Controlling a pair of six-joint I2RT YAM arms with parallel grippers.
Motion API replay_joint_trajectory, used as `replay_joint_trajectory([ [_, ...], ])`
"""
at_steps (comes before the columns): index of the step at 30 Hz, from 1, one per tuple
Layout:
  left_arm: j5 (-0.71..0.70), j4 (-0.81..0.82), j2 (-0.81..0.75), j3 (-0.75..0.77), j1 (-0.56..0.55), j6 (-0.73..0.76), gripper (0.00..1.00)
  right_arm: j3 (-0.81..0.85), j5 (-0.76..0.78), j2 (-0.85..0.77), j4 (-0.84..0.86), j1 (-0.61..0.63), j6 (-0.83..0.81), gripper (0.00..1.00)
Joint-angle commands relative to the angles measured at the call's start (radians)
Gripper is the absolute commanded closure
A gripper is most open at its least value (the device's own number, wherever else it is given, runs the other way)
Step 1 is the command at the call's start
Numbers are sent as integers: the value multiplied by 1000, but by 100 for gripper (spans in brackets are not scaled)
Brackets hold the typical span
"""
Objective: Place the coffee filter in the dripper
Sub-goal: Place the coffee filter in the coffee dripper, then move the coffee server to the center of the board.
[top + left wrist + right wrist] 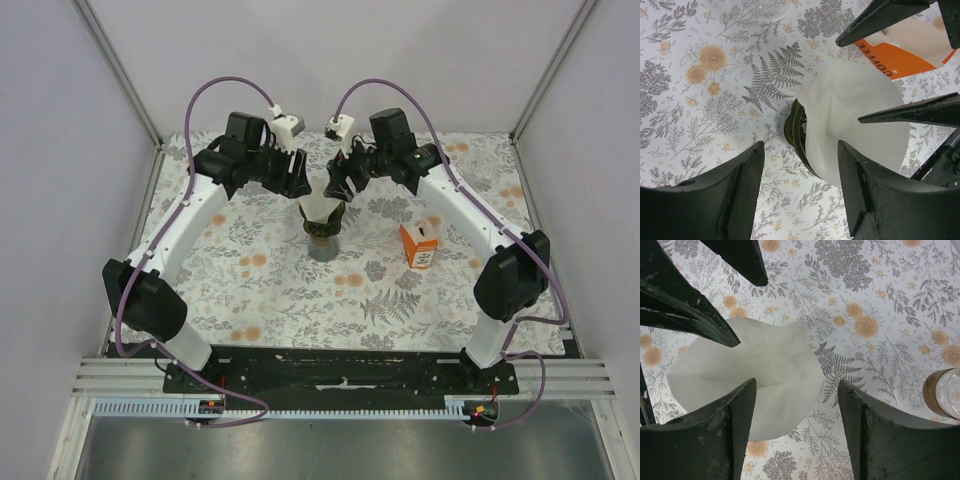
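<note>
working outward from the arm bases across the flowered surface [300, 300], an orange coffee box [420, 245] is standing off to the right, near the work but apart from it.

at the middle the dark dripper [322, 238] is standing upright. the white coffee filter [321, 210] is sitting in its mouth and flaring wide above the rim. in the left wrist view the paper is hiding most of the dripper, so i cannot tell how deep it is seated.

just beyond, the left hand [298, 187] and the right hand [340, 186] are hovering over the filter from either side. each has its fingers spread apart and is gripping nothing. i cannot tell whether a fingertip of the right hand is brushing the paper.

the job is looking nearly done, and the step in hand seems to be settling the cone. doing that well probably means pressing lightly and straight down near the centre of the paper, so the filter is sliding evenly into the dripper. the fingertips should be staying off the flared edge, since the thin paper will likely be creasing easily. a sideways nudge could be tipping the dripper. any retreat is best going upward first, so the fingers are not dragging the filter back out.
</note>
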Motion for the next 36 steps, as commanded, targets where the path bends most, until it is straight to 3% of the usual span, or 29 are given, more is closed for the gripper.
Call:
replay_joint_trajectory([
  [1, 16, 2, -26, 58, 11, 31, 33, 49, -2, -81, 11, -7, 19, 27],
  [7, 1, -13, -30, 90, 36, 33, 33, 28, 83, -170, 45, -27, 121, 28],
  [12, 4, -18, -49, 107, 88, 21, 33, -111, 174, -303, 106, -110, 299, 32],
  [18, 24, -10, -70, 95, 163, -8, 33, -418, 180, -432, 219, -193, 561, 51],
  [25, 47, 8, -107, 43, 217, -24, 33, -704, 99, -411, 414, -184, 828, 68],
  [31, 77, 20, -129, 13, 261, -33, 33, -825, 146, -349, 583, -114, 983, 71],
  [36, 93, 25, -141, 6, 299, -33, 33, -810, 166, -236, 631, -41, 1036, 71],
])
